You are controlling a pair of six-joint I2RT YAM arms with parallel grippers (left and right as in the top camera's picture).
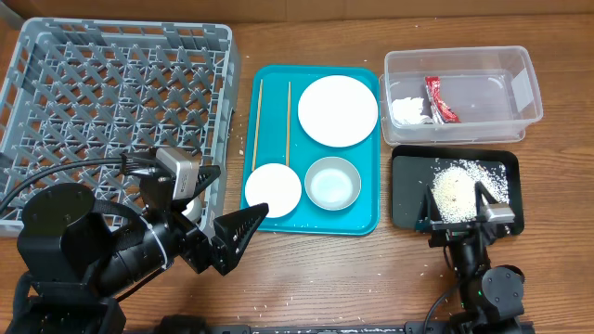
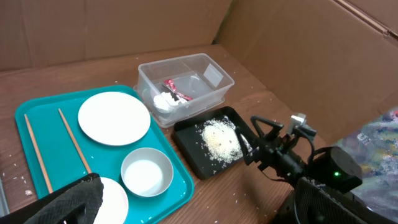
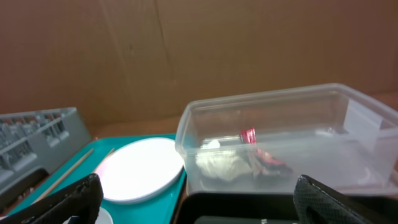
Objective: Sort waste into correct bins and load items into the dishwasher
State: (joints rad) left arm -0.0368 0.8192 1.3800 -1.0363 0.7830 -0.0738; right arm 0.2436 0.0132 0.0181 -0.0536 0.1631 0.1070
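Observation:
The grey dishwasher rack [image 1: 121, 93] fills the left. On the teal tray [image 1: 316, 219] lie two chopsticks [image 1: 257, 121], a white plate [image 1: 337, 110], a white bowl [image 1: 273, 189] and a grey-green bowl [image 1: 332, 183]. The clear tub [image 1: 520, 83] holds the red wrapper [image 1: 440, 99] and white paper scrap [image 1: 408, 111]. Rice [image 1: 455, 192] is heaped in the black tray [image 1: 408, 186]. My left gripper [image 1: 227, 199] hangs open just left of the white bowl [image 2: 115, 199]. Over the black tray's near side, my right gripper [image 1: 459, 206] stands open and empty, facing the tub [image 3: 273, 124].
Stray rice grains [image 1: 269, 301] dot the wooden table in front of the teal tray. Cardboard walls [image 2: 311, 56] rise behind and to the right. The rack stands close against the teal tray's left edge.

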